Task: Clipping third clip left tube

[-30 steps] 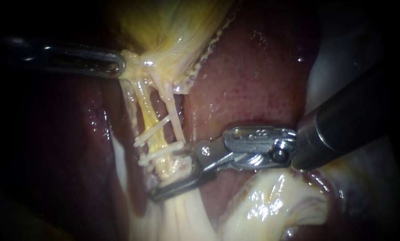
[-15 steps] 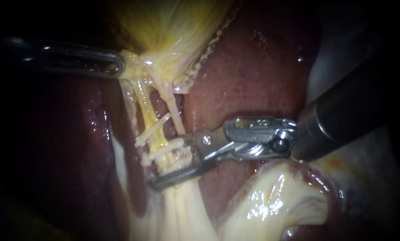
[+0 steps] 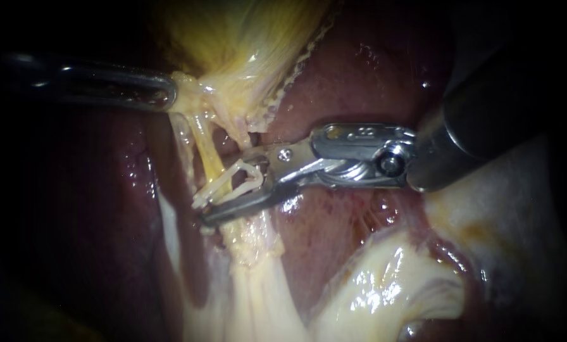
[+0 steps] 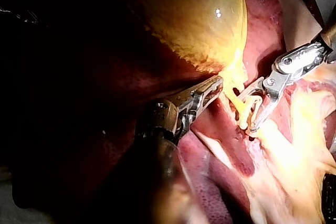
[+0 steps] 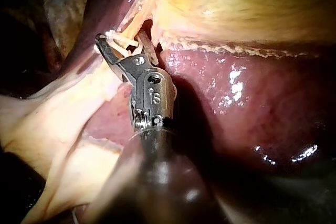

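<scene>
Right instrument [image 3: 225,189] jaws part-spread, holding white V-shaped clip [image 3: 249,177] beside yellow left tube [image 3: 209,155]; left instrument [image 3: 168,92] jaws clamped on glistening gallbladder [image 3: 245,57].

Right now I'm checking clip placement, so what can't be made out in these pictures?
- Endoscope view: the right instrument's lower jaw covers the left tube beneath the new clip.
- Right wrist view: those jaws hide whether the new clip encircles the tube.
- Endoscope view: the left instrument's shaft fades into darkness.
</scene>
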{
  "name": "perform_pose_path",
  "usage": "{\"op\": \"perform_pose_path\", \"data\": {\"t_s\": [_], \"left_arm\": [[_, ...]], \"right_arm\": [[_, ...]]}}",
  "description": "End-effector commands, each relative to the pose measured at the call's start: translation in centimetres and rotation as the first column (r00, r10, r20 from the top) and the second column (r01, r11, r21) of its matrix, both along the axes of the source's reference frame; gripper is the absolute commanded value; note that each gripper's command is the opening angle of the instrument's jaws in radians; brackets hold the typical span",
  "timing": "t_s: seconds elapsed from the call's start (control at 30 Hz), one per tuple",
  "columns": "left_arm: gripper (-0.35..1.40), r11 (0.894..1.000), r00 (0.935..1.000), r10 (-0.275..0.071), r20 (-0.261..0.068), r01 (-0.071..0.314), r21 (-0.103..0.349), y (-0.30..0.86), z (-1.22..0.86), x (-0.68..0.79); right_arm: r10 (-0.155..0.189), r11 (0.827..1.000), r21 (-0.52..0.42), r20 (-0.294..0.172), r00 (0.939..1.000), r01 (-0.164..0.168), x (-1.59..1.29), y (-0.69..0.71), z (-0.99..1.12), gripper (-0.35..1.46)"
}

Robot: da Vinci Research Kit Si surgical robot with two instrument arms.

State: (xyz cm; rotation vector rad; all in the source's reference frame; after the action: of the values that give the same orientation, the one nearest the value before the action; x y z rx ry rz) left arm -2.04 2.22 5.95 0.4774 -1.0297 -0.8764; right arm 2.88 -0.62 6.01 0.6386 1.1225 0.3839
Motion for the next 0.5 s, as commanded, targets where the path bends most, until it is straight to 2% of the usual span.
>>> {"op": "perform_pose_path", "data": {"t_s": [0.03,0.3,0.5], "left_arm": [[-0.35,1.000,1.0000,-0.001,-0.001,0.001,0.000,0.00,0.01,0.00],[-0.35,1.000,1.0000,-0.002,-0.002,0.002,-0.001,-0.01,0.02,-0.03],[-0.35,1.000,1.0000,0.000,0.000,0.000,-0.001,-0.01,0.03,-0.03]], "right_arm": [[0.001,1.000,0.002,0.000,1.0000,-0.001,0.01,0.01,-0.01,0.49],[0.024,1.000,-0.011,-0.013,0.9996,-0.024,0.05,0.14,-0.09,0.49],[0.053,0.999,-0.006,-0.049,0.9974,-0.054,0.05,0.26,-0.16,0.49]]}}
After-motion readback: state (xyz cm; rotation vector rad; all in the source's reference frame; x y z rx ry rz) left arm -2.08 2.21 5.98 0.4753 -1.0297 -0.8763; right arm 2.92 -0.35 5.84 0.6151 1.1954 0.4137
